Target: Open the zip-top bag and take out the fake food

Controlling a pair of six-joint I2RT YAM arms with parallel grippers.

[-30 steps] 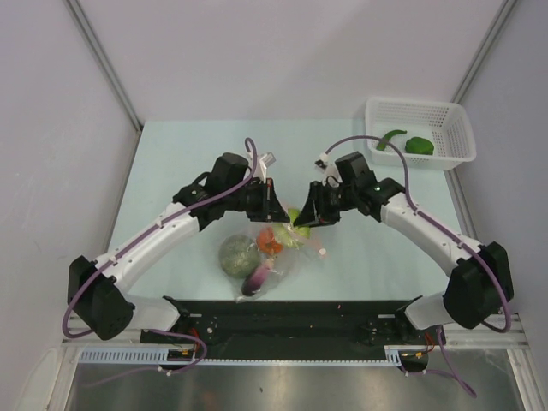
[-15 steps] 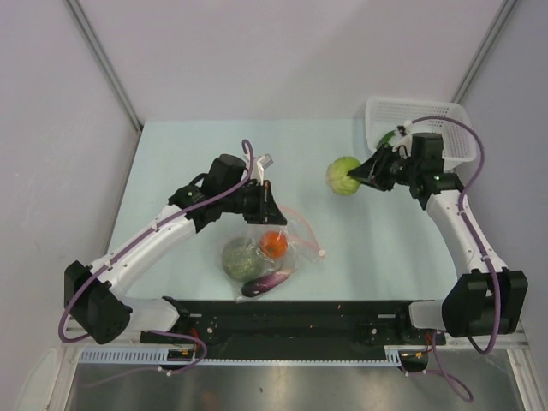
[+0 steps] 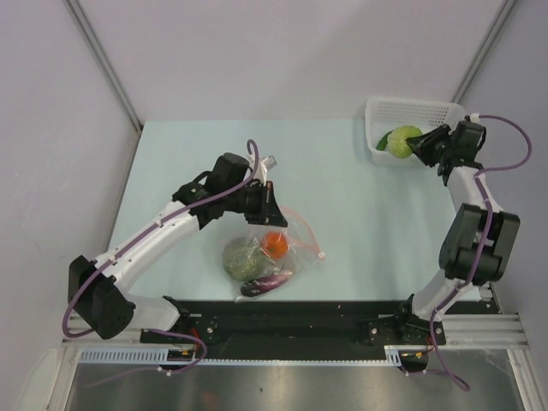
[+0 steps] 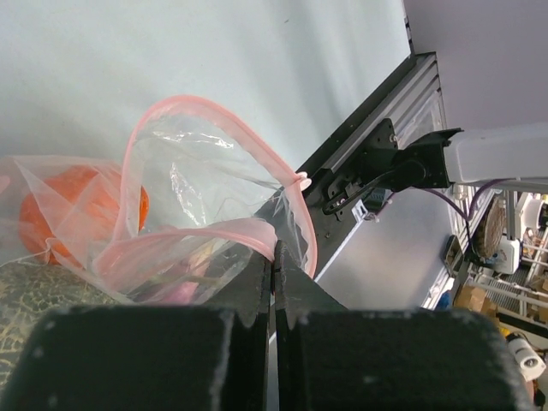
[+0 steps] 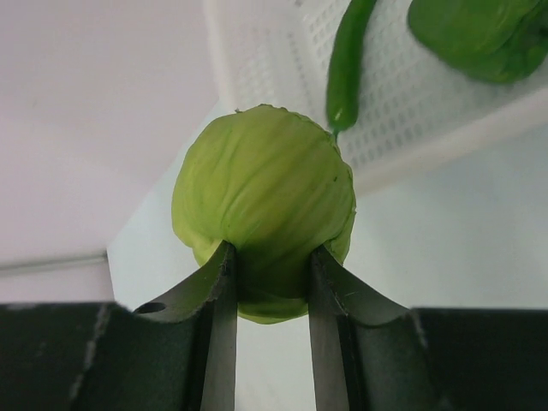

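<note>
The zip-top bag (image 3: 287,244) lies at the table's centre, its mouth held open, and my left gripper (image 3: 271,205) is shut on its pink zip strip (image 4: 214,235). Inside the bag (image 4: 197,171) are an orange-red ball (image 3: 274,243) (image 4: 77,214), a mottled green-brown head (image 3: 241,257) and a purple eggplant (image 3: 265,281). My right gripper (image 3: 418,145) is shut on a pale green round piece of the fake food (image 3: 401,139) (image 5: 261,205). It holds that piece above the left end of the white basket (image 3: 411,104).
The white mesh basket (image 5: 257,51) stands at the far right corner. A long dark green pepper (image 5: 347,60) and another green piece (image 5: 479,34) lie in it. The black rail (image 3: 291,317) with the arm bases runs along the near edge.
My right arm has swung from the bag's mouth up and to the right, carrying the pale green piece over to the basket. The left gripper has kept its hold on the bag.
</note>
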